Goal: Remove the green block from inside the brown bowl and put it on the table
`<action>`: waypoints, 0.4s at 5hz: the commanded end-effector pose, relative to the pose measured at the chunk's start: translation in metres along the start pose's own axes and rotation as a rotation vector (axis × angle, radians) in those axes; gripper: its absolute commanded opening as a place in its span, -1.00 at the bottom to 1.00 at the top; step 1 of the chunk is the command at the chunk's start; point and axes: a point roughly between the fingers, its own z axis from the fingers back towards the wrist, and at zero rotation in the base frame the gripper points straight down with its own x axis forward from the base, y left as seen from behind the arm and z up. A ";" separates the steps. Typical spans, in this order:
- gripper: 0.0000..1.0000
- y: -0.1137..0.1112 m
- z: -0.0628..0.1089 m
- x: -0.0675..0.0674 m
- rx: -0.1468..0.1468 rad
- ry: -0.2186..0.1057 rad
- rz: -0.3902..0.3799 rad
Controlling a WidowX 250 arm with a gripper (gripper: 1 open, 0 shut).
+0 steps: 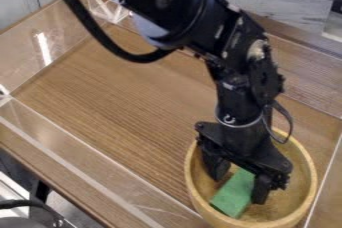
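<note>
The green block lies tilted inside the brown bowl at the lower right of the table. My black gripper hangs down into the bowl from the arm above. Its fingers stand apart on either side of the block's upper end, so the gripper is open. The block's far end is hidden behind the gripper. I cannot tell whether the fingers touch the block.
Low clear plastic walls edge the tabletop on the left and front. The black arm reaches in from the top of the view. A dark object sits below the table's front left corner.
</note>
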 end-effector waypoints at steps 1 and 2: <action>1.00 -0.015 0.002 -0.001 0.001 -0.022 0.027; 1.00 -0.031 0.000 -0.006 0.006 -0.025 0.051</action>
